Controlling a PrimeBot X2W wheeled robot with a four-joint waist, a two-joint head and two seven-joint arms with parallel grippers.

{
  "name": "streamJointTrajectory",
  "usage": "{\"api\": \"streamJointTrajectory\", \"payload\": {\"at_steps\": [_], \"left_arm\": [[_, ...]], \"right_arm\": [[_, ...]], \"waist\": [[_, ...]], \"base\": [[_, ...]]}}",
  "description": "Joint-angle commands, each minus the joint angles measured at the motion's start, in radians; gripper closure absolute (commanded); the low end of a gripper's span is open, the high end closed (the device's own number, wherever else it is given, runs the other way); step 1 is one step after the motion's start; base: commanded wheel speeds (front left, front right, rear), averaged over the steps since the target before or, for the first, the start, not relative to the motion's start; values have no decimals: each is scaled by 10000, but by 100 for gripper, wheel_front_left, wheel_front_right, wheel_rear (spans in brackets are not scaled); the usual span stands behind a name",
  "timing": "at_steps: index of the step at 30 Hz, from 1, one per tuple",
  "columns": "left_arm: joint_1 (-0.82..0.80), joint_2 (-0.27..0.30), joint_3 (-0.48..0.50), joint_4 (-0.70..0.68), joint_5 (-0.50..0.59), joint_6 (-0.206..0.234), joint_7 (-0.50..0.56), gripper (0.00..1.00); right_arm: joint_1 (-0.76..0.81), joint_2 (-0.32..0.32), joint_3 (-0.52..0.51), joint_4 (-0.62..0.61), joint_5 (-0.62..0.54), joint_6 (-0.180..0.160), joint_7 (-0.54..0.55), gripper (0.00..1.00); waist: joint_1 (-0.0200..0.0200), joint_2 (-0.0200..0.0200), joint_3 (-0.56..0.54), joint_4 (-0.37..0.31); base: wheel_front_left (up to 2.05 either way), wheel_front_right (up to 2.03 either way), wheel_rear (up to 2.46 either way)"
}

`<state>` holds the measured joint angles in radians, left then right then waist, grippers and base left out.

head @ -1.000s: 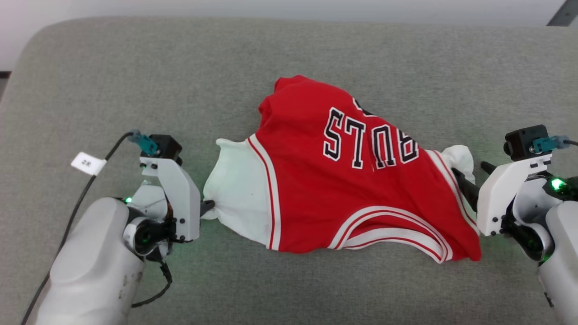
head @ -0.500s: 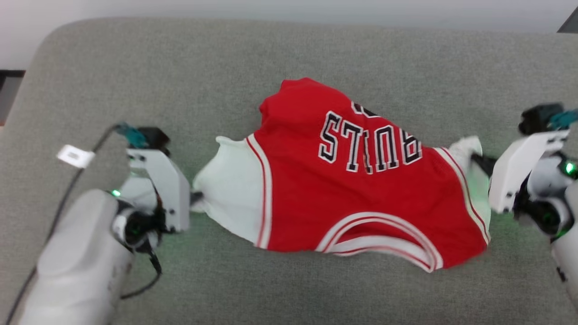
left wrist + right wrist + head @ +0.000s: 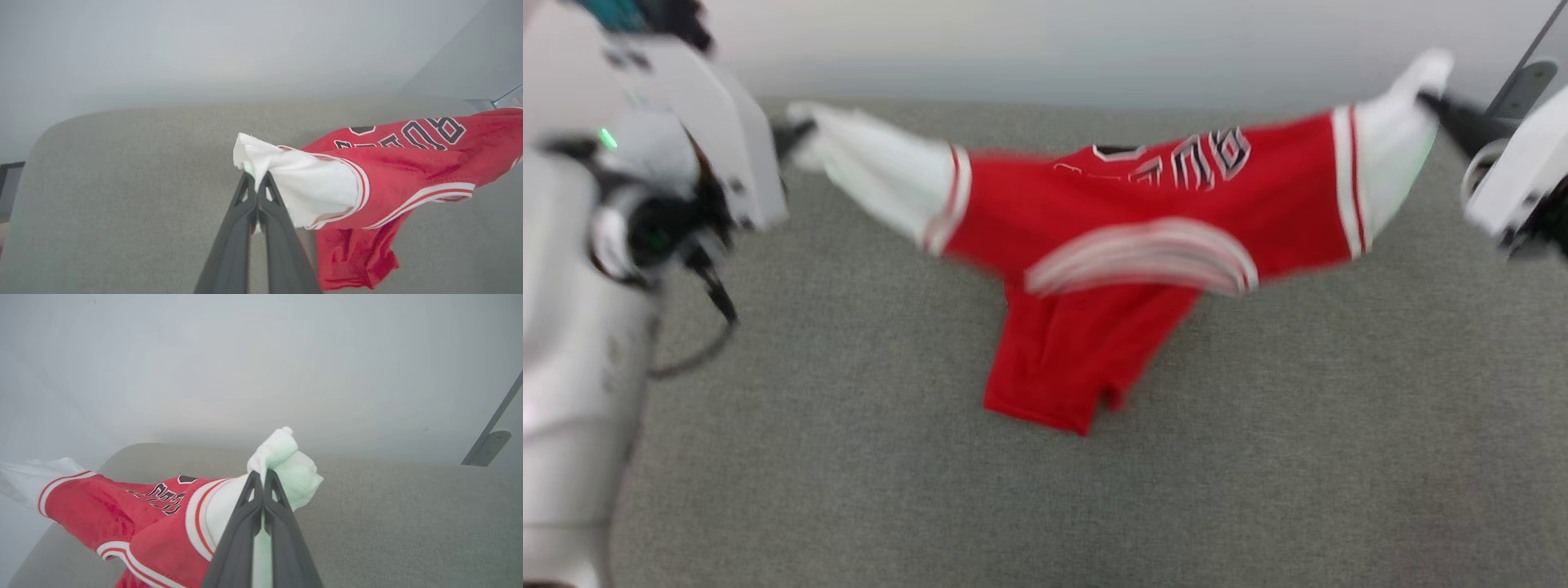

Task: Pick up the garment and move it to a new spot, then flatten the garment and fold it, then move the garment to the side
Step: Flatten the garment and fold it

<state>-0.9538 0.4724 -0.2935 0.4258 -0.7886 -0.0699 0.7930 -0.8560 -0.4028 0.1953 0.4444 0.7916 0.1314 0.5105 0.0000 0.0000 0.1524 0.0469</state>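
The garment (image 3: 1143, 220), a red jersey with white sleeves, striped trim and black letters, hangs stretched between my two grippers above the grey cushion (image 3: 866, 457). My left gripper (image 3: 796, 135) is shut on the tip of one white sleeve (image 3: 282, 175), pinched between the dark fingers (image 3: 245, 212). My right gripper (image 3: 1429, 98) is shut on the other white sleeve (image 3: 282, 461). The jersey's red body (image 3: 1062, 367) sags down in the middle, its hem near or on the cushion; the head view is blurred.
The grey cushion (image 3: 408, 522) spreads below and to all sides. A pale wall (image 3: 261, 355) stands behind it. A thin grey metal bracket (image 3: 488, 445) leans at the far right, just past my right gripper.
The right gripper closed on the right sleeve. Both grippers then rose and lifted the jersey off the cushion, stretching it between them. The head camera's view shifted too.
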Motion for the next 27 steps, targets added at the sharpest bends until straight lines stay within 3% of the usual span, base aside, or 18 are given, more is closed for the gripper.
{"api": "streamJointTrajectory", "payload": {"at_steps": [1,17,27], "left_arm": [[-284,84,62,-99,114,36,-68,100],[-3657,138,242,811,769,-210,-1447,100],[-4257,86,-98,1508,1148,-386,-2322,100]], "right_arm": [[-243,31,-116,-73,23,-15,-43,100],[-2981,717,-733,103,-573,-15,-1321,100],[-3727,500,-511,792,-1171,-15,-1891,100]], "waist": [[0,0,-192,-68],[0,0,-778,-272],[0,0,59,-293]], "base": [[0,0,0],[0,0,0],[0,0,0]]}}
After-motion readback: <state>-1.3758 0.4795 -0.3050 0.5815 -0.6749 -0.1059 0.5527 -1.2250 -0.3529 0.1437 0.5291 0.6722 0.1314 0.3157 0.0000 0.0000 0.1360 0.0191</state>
